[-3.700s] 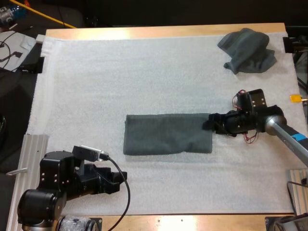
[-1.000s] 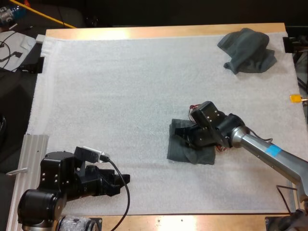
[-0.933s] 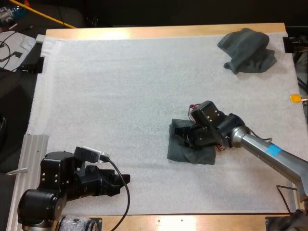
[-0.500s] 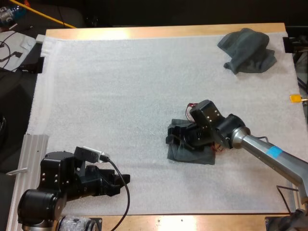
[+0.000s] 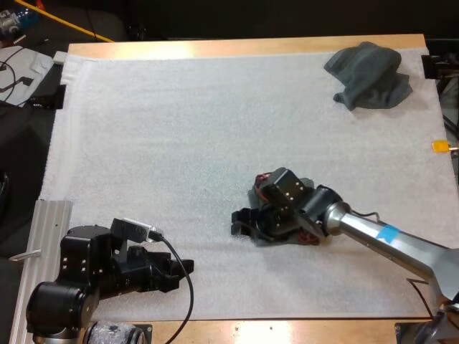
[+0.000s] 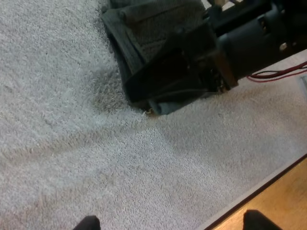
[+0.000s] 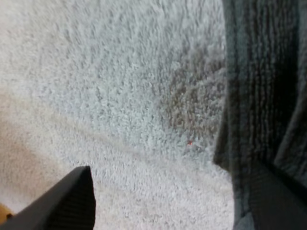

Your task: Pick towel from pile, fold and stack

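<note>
Right hand (image 5: pixel 241 221): fingers apart, lower centre, at left edge of folded towel (image 6: pixel 148 24).
Left hand (image 5: pixel 183 268): apart, idle, lower left.
Advice: press crease flat, withdraw without dragging cloth.

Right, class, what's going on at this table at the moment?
The right gripper is open and sits low at the edge of a folded dark grey-green towel in the middle of the white mat. The left gripper, also open, rests near the mat's near left corner, apart from that towel. A crumpled dark grey-green towel lies at the far right corner, not yet folded.
</note>
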{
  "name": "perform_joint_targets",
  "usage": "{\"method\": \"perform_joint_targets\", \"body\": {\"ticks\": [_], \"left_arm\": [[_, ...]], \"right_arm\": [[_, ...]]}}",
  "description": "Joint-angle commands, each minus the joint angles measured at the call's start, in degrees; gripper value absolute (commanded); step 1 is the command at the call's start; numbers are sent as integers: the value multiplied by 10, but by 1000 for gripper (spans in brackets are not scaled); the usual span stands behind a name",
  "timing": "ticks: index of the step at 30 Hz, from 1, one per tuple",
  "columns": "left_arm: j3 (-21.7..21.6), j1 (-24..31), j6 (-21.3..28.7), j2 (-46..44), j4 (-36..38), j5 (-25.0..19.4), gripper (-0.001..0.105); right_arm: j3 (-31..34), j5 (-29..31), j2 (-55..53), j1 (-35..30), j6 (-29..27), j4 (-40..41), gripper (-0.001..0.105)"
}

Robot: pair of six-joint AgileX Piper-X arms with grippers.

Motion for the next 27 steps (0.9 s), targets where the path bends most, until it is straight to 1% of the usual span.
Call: {"method": "perform_joint_targets", "body": {"ticks": [1, 7, 10, 11, 16, 21, 27], "left_arm": [[-3, -2, 0, -3, 1, 1, 58], [-2, -2, 2, -3, 1, 6, 58], [-2, -2, 2, -1, -1, 7, 58], [-2, -2, 3, -1, -1, 8, 58], [-2, -3, 5, -1, -2, 9, 58], [-2, -4, 5, -1, -3, 9, 58], [-1, -4, 5, -1, -7, 9, 58]], "right_arm": [[-3, -1, 1, 6, 0, -5, 66], [-2, 6, -17, 4, -8, 0, 65], [-1, 59, -60, 4, -28, 28, 66], [-2, 92, -87, 3, -42, 56, 66], [-2, 154, -159, 2, -80, 142, 66], [-3, 193, -235, 1, -113, 228, 66], [-3, 221, -332, 2, -128, 305, 66]]}}
